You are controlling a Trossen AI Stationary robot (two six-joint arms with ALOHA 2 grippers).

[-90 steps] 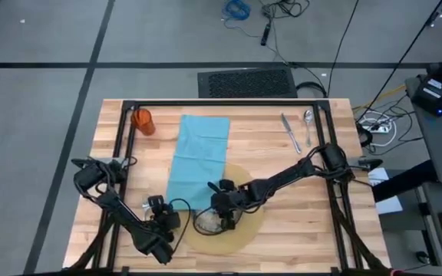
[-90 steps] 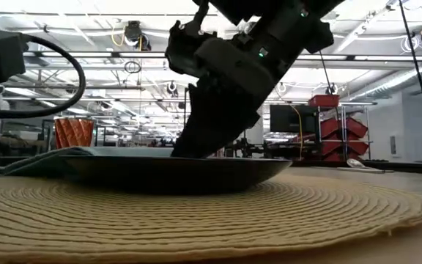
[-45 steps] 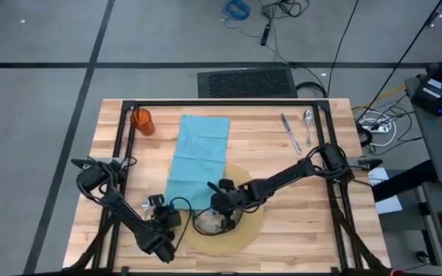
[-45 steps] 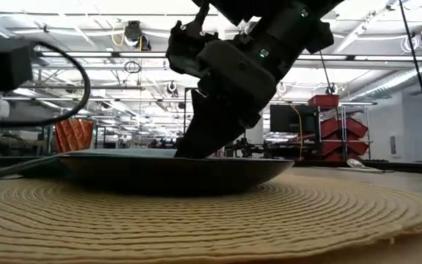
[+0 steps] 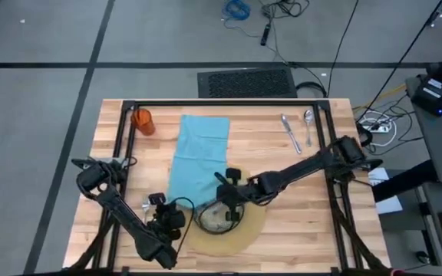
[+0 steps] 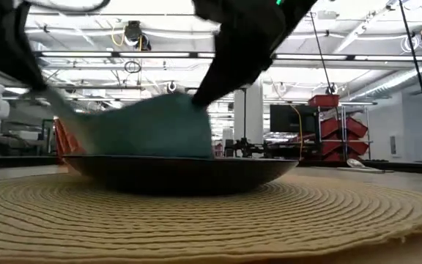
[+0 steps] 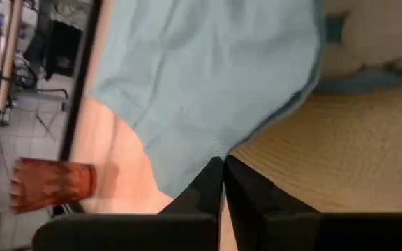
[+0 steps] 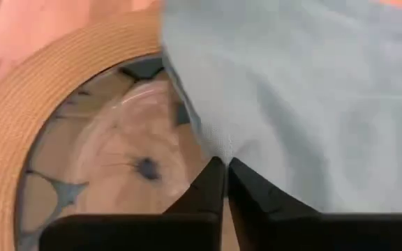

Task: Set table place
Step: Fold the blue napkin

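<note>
A moment ago the napkin (image 5: 199, 157) lay flat with its near end tucked by the plate (image 5: 215, 221); now both grippers have pinched that end and raised it, so in the low view the cloth billows above the plate's rim. The right gripper (image 5: 232, 201) is closed on the napkin's near corner, and the left gripper (image 5: 173, 218) is closed on the other near corner, at about nine o'clock of the plate. That likely means the cloth is being dragged clear of the plate and mat (image 5: 255, 226) to lie beside them. The napkin's long axis runs twelve to six on the table (image 5: 282, 165), far end toward the cup (image 5: 143, 121) at eleven. Knife (image 5: 290, 134) and spoon (image 5: 308, 124) wait at one o'clock.
</note>
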